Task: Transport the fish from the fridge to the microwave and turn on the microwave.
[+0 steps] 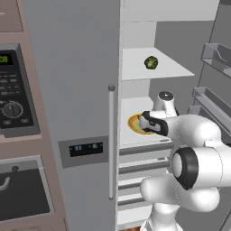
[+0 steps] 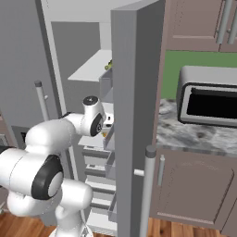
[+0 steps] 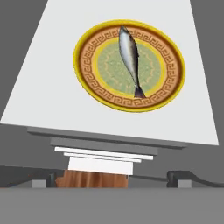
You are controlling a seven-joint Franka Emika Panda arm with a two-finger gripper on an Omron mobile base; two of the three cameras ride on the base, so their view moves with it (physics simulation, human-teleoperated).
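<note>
The fish (image 3: 130,59) is slender and silver-grey, and lies lengthwise across a yellow-orange patterned plate (image 3: 94,65) on a white shelf of the fridge (image 1: 76,90), whose right side stands open. My gripper (image 3: 111,177) hovers in front of and above the plate, open, its two dark fingertips (image 3: 179,176) far apart with nothing between them. In the left base view the hand (image 1: 151,124) covers most of the plate (image 1: 133,124) and hides the fish. The microwave's side panel (image 1: 13,97), with green digits and a round knob, is at the far left.
A lumpy green vegetable (image 1: 150,62) sits on the shelf above. The open fridge door (image 2: 134,115) with its bins (image 1: 212,58) stands close on the right of the arm. White drawers (image 1: 140,162) lie below the plate shelf. A dark oven (image 1: 22,189) sits under the microwave; a grey countertop appliance (image 2: 208,97) sits on the counter at right.
</note>
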